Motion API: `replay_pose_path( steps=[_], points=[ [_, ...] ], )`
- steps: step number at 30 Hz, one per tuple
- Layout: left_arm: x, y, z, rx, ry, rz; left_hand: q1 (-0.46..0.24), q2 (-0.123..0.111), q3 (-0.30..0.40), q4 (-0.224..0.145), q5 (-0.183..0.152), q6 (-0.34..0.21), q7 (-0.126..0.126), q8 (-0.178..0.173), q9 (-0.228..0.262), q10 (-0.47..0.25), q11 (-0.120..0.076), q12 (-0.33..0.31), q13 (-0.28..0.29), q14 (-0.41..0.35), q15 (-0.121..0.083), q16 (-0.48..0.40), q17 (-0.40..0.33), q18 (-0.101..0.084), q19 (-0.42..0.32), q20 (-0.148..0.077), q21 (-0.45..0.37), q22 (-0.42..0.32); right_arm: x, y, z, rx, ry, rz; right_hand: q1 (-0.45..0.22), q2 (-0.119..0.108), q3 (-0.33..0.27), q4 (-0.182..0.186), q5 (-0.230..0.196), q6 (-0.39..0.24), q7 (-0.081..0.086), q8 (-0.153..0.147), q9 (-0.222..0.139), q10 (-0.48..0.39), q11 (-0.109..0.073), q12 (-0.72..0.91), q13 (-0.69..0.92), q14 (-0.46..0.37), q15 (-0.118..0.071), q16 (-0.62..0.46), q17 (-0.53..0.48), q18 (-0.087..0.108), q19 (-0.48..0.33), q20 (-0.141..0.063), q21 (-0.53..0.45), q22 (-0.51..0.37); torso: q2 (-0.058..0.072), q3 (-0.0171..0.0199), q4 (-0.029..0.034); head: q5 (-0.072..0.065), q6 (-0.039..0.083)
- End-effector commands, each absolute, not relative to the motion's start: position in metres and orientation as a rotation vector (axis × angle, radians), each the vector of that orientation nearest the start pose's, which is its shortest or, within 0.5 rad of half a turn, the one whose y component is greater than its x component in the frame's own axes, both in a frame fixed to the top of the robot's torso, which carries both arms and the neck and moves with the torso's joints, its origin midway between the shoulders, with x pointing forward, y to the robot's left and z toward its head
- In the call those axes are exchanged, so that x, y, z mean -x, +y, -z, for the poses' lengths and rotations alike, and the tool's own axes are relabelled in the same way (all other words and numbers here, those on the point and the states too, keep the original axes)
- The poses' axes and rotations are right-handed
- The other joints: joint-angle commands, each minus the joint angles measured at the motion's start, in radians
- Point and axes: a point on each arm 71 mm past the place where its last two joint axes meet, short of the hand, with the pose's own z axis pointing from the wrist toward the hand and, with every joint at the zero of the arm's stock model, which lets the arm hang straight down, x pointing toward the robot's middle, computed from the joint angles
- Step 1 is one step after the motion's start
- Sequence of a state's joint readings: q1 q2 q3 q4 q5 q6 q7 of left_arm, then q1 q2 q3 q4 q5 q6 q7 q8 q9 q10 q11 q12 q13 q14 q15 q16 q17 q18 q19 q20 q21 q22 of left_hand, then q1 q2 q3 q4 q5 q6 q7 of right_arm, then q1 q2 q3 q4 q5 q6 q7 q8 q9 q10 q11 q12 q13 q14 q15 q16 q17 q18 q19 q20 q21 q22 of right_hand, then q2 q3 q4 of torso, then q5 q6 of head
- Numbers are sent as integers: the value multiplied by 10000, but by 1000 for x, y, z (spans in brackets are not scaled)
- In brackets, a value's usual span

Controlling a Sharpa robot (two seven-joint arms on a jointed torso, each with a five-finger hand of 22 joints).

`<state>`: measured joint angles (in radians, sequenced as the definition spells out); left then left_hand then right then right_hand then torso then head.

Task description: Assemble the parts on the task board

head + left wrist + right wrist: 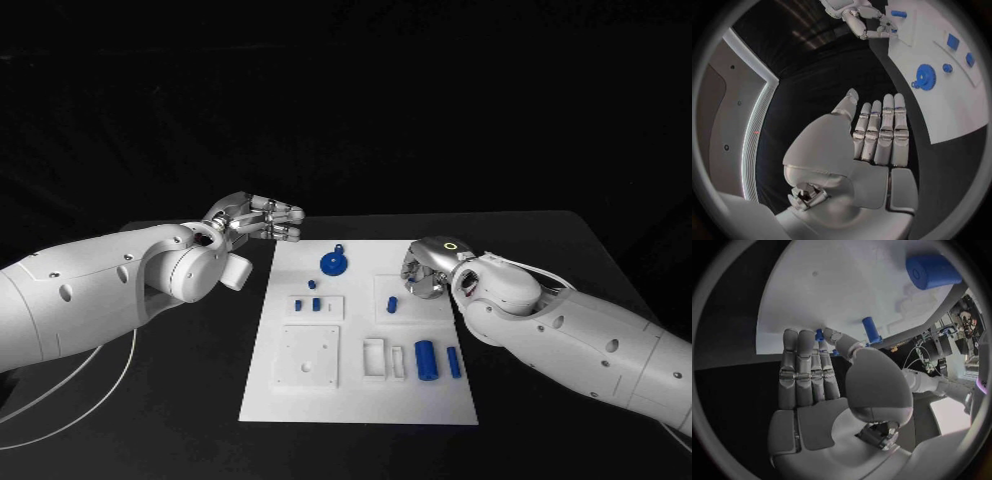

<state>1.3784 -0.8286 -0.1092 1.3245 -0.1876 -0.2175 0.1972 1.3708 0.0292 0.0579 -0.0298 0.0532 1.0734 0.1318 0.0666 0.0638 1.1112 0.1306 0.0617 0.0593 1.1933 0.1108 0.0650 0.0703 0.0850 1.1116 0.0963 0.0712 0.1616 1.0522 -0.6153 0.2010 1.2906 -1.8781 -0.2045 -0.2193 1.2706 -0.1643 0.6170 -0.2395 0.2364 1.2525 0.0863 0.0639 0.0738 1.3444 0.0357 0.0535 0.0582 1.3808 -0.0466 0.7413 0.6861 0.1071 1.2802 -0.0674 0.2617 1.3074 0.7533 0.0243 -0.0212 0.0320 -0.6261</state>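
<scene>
Right hand (427, 272) reaches at the board's (289, 400) right edge, fingers (804, 365) straight and together, touching a small peg (819, 335); pinch it squarely. Left hand (260, 220) hovers off the board's far left corner, fingers together, empty.

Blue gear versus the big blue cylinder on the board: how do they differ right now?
The blue gear is flat and toothed, with a small loop on top; the big blue cylinder is smooth and long, lying on its side. The gear sits at the far end of the task board, between the hands; the cylinder lies at the near end beside white blocks. Both are blue and untouched.
</scene>
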Motion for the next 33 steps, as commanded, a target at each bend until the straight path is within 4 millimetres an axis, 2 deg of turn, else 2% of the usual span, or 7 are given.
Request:
replay_pose_path(
  steps=[1,7,15,33],
  points=[
    [-543,257,129,8948,15337,13008,31,27,-54,-22,-43,-54,-15,-19,-8,-70,2,-20,-4,-57,14,-33,-6,-25,62,-9,35,-9,-527,-167,205,2835,16123,-3534,211,212,224,-57,-176,209,-55,9,42,263,-66,77,54,88,-116,17,39,162,39,-81,174,260,2,2,-2,10,5],
    [-543,257,129,8917,15340,13013,49,32,-56,-35,-42,-82,-5,-20,-9,-74,5,-20,-4,-55,14,-32,-4,-23,78,-9,45,-84,-525,-165,201,2647,15771,-3820,184,239,424,-115,-467,358,-102,1,63,412,-112,75,55,217,-190,32,103,125,92,-175,373,243,1,1,8,8,6],
    [-543,257,129,8892,15324,12995,58,30,-55,-48,-42,-80,-7,-18,-8,-74,6,-20,-5,-50,13,-32,-3,-22,85,-11,50,-115,-523,-164,196,2535,15448,-3982,239,240,574,-104,-888,413,-120,-1,63,466,-127,75,55,277,-203,-9,191,114,93,-201,458,234,0,-7,4,16,3],
    [-544,258,129,8855,15344,12993,66,28,-41,-80,-37,-90,0,-18,-9,-86,12,-20,-4,-55,15,-33,0,-18,97,-7,62,-201,-523,-164,180,2243,15174,-4313,269,215,601,-42,-994,437,-127,0,65,492,-137,72,54,356,-212,-93,267,118,115,-207,478,226,5,0,-2,10,-9]
  ],
)
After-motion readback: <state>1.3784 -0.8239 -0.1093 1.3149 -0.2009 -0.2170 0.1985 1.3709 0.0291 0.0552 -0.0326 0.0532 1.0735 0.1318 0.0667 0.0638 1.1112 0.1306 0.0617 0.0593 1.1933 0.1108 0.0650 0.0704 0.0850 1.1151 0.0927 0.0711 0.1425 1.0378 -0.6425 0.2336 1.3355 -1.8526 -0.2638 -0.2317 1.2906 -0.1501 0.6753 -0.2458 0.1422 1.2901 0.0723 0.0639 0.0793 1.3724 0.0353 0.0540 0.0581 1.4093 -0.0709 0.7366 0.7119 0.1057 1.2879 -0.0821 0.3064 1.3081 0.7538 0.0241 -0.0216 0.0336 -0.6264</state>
